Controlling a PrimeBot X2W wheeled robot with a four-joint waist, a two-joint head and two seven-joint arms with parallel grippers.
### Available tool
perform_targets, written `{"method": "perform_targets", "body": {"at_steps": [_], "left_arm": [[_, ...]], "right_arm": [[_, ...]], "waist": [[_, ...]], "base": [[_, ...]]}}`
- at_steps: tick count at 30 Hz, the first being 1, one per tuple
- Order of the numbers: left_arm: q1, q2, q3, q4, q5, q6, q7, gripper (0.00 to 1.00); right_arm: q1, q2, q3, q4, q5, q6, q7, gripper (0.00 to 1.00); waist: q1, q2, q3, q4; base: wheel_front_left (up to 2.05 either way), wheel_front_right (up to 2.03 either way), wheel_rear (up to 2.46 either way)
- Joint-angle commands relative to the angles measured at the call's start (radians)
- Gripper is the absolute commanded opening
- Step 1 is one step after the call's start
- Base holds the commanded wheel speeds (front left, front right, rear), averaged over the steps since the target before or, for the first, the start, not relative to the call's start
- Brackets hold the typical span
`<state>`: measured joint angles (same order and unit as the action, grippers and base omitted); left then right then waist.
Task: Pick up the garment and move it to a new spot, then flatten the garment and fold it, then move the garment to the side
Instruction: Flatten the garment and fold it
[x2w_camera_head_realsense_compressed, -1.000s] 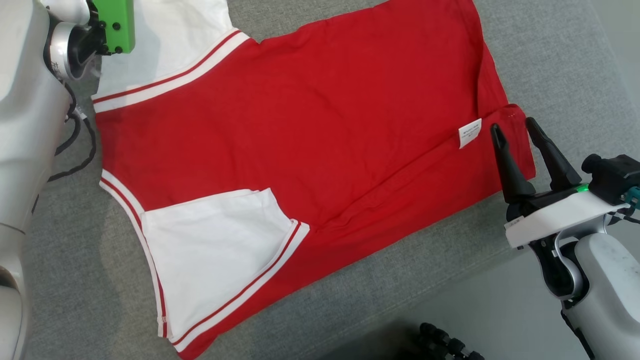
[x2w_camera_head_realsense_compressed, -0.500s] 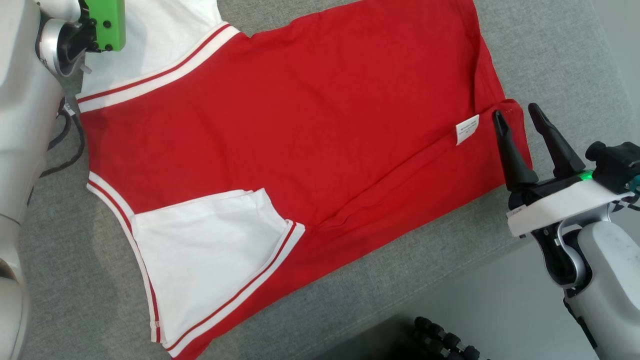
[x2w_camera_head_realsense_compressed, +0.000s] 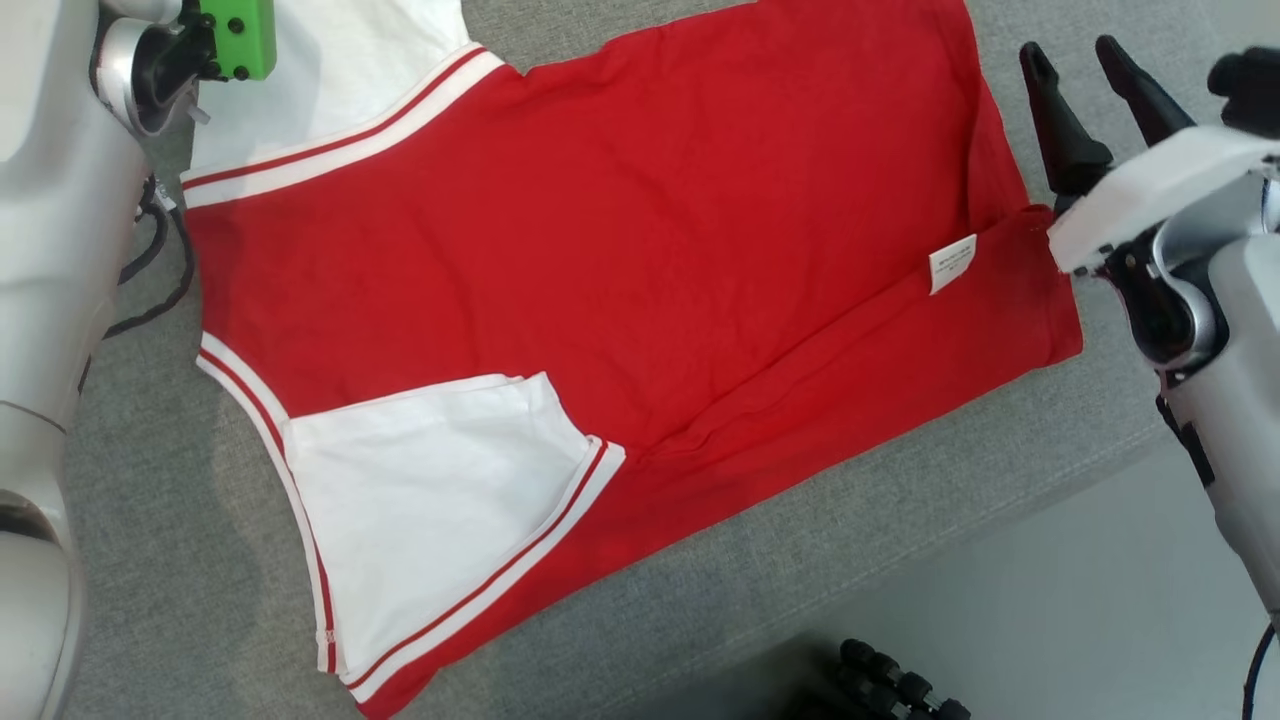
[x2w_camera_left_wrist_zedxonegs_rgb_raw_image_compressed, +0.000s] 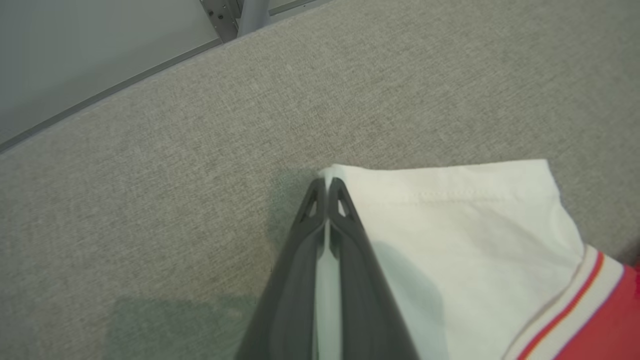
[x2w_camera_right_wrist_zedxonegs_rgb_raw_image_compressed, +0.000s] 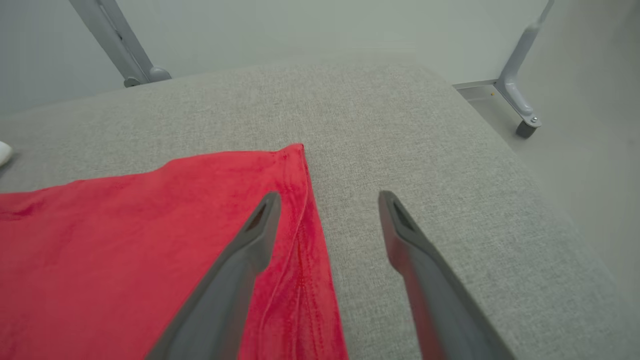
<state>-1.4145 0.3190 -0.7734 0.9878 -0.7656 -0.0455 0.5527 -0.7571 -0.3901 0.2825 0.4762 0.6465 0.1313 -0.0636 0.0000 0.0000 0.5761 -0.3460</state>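
The garment (x2w_camera_head_realsense_compressed: 620, 250) lies flat on the gray cloth top of the desk (x2w_camera_head_realsense_compressed: 900, 500) and takes most of the middle of the head view. Its long axis runs from the lower left of the frame to the upper right, a little tilted. The shoulder end points to the left and the straight hem points to the right.

The body is plain red. The sleeves are white, each joined to the red by a white band with a thin red stripe. The upper sleeve (x2w_camera_head_realsense_compressed: 330, 90) lies in the upper left corner of the frame. The lower sleeve (x2w_camera_head_realsense_compressed: 430, 500) is folded inward on the red body at the lower left. Along the lower side a strip of red is turned over, and a small white label (x2w_camera_head_realsense_compressed: 952, 264) sits at its crease near the hem.

The left arm comes along the left edge of the head view, with a green block above the upper sleeve. In the left wrist view the left fingers (x2w_camera_left_wrist_zedxonegs_rgb_raw_image_compressed: 352, 250) are pressed together and pinch the corner of the white sleeve.

The right arm enters from the right edge. The right fingers (x2w_camera_head_realsense_compressed: 1062, 130) point up in the upper right of the frame, spread apart and holding nothing. In the right wrist view one finger is over the red hem corner and the other over bare desk. They do not touch the cloth.
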Motion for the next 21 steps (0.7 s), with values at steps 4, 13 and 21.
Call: {"method": "perform_targets", "body": {"at_steps": [4, 13, 21], "left_arm": [[-0.022, -0.006, -0.006, 0.006, -0.009, -0.018, -0.01, 0.0], [-0.046, -0.012, -0.015, -0.003, -0.012, -0.039, -0.028, 0.0], [-0.063, -0.027, -0.027, -0.02, -0.012, -0.049, -0.035, 0.0]], "right_arm": [[-0.135, 0.027, 0.025, 0.112, -0.022, -0.001, 0.122, 1.0], [-0.402, 0.093, 0.068, 0.397, -0.094, -0.001, 0.291, 1.0], [-0.518, 0.126, 0.078, 0.556, -0.107, -0.001, 0.319, 0.65]], "waist": [[0.0, 0.0, 0.002, 0.014], [0.0, 0.0, 0.022, 0.042], [0.0, 0.0, 0.038, 0.071]], "base": [[0.0, 0.0, 0.0], [0.0, 0.0, 0.0], [0.0, 0.0, 0.0]]}}
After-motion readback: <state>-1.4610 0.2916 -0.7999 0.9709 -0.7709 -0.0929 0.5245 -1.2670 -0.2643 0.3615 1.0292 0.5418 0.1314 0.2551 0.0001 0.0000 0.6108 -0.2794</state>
